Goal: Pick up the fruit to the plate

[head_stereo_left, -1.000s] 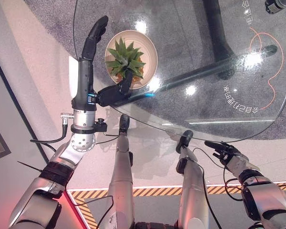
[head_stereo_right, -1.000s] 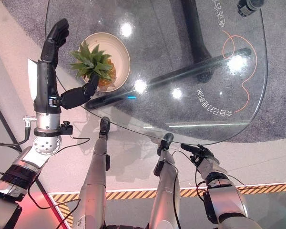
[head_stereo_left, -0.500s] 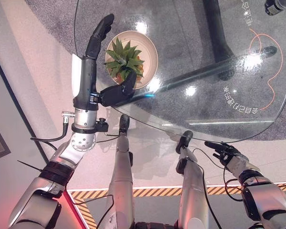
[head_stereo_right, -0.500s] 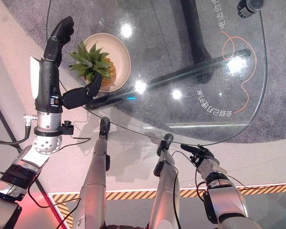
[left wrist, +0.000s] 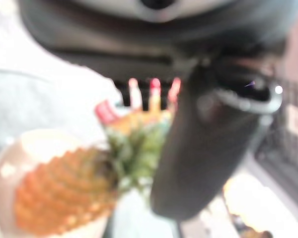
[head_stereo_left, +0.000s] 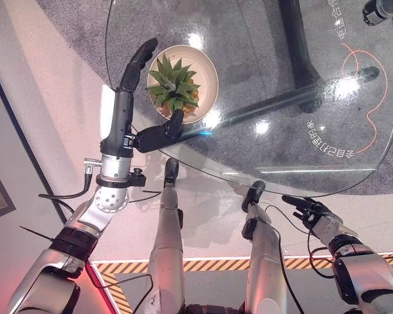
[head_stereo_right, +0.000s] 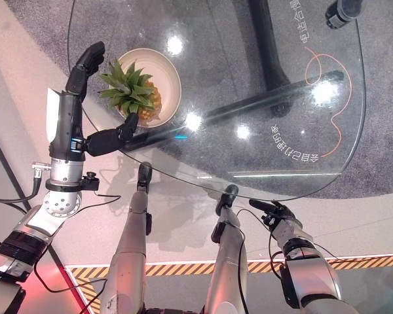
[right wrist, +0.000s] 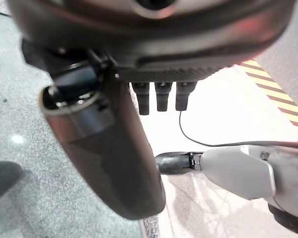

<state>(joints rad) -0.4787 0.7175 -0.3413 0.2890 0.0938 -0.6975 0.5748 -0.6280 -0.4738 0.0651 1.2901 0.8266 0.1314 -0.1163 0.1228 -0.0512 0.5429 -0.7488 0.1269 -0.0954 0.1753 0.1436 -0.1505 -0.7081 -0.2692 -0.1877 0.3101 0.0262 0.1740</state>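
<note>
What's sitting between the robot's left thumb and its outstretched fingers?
The pineapple on the plate, within the open left hand, which isn't gripping it. Seen in both eye views.

A pineapple (head_stereo_left: 177, 91) is lying in a cream-coloured round plate (head_stereo_left: 204, 67), its spiky green crown pointing up toward the head camera and its orange, scaly body showing beneath the leaves. The plate is sitting near the left edge of the glass table (head_stereo_left: 301, 131).
</note>
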